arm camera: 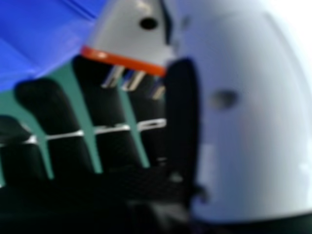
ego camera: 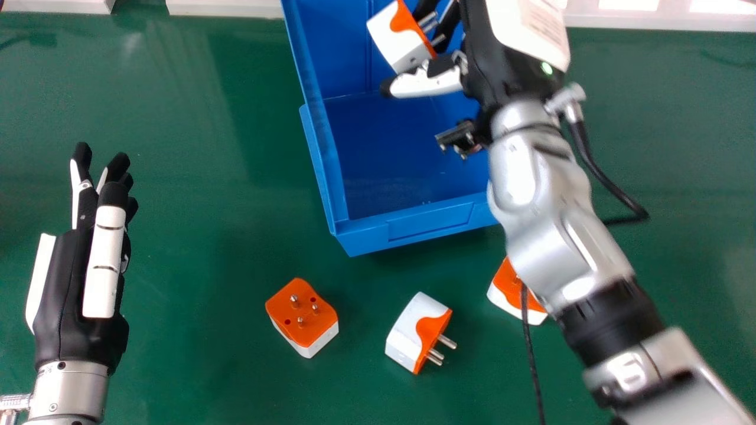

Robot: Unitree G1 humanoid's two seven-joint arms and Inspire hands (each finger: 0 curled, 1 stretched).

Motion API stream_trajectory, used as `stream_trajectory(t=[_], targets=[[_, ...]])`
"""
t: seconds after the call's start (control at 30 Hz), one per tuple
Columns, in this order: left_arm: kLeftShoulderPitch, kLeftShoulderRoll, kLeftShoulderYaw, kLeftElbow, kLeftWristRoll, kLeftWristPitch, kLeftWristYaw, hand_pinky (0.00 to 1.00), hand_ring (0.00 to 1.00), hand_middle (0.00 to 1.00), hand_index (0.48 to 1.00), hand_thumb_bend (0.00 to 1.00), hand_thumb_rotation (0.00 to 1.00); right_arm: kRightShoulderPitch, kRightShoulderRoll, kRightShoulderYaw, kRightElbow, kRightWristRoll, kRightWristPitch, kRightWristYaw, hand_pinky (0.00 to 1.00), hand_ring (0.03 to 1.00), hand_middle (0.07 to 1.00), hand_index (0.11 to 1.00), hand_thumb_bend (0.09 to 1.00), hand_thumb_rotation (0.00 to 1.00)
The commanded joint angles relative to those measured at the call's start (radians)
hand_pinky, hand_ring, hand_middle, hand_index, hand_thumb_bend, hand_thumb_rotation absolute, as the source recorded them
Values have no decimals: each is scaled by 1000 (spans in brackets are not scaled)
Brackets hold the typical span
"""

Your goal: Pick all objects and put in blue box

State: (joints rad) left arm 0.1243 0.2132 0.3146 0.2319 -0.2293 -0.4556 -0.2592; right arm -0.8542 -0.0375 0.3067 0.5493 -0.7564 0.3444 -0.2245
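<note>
My right hand (ego camera: pixel 499 68) is over the blue box (ego camera: pixel 360 236), pinching a white and orange plug adapter (ego camera: pixel 393 35) between thumb and fingers. In the right hand view the held adapter (arm camera: pixel 129 36) has its metal pins facing the fingers of my right hand (arm camera: pixel 100 105). On the table, one adapter (ego camera: pixel 307 316) lies pins up, and a second (ego camera: pixel 413 330) rests on its side near the box. A third (ego camera: pixel 511 292) is partly hidden beneath my right forearm. My left hand (ego camera: pixel 103 254) stays at the left with straight fingers.
The green table (ego camera: pixel 195 236) surrounds the box. A black cable (ego camera: pixel 608 183) loops beside my right wrist, and a thin cable (ego camera: pixel 531 354) hangs near the third adapter. White frames (ego camera: pixel 655 20) line the table's far edge.
</note>
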Motion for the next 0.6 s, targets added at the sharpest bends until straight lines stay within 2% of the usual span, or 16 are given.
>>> stream_trajectory(t=[0.0, 0.07, 0.2, 0.23, 0.37, 0.43, 0.57], targets=[[4, 3, -3, -22, 9, -16, 3, 986, 984, 978, 982, 570, 921, -93, 17, 15, 58, -8, 38, 1, 218, 317, 423, 485, 482, 146], [5, 2, -3, -25, 7, -14, 3, 981, 982, 977, 982, 570, 916, -126, 34, 25, 129, 3, 42, -24, 182, 265, 368, 483, 483, 144], [14, 1, -7, -43, 8, -3, 9, 986, 983, 977, 986, 547, 927, -177, 55, 53, 251, 4, 50, -60, 163, 240, 334, 483, 487, 138], [14, 1, -7, -43, 5, -5, 7, 987, 983, 977, 986, 545, 928, -187, 58, 58, 275, 7, 50, -68, 158, 231, 323, 482, 488, 137], [17, 1, -9, -46, 8, -8, 9, 983, 982, 977, 984, 562, 922, -222, 75, 67, 377, 26, 38, -91, 141, 211, 299, 481, 489, 129], [18, 2, -10, -47, 8, -8, 8, 983, 981, 977, 983, 559, 927, -237, 79, 72, 419, 34, 32, -88, 141, 216, 308, 483, 489, 125], [21, 0, -12, -53, 5, -8, 7, 986, 982, 977, 981, 573, 914, -248, 80, 82, 468, 56, 7, -98, 160, 237, 393, 524, 504, 16]])
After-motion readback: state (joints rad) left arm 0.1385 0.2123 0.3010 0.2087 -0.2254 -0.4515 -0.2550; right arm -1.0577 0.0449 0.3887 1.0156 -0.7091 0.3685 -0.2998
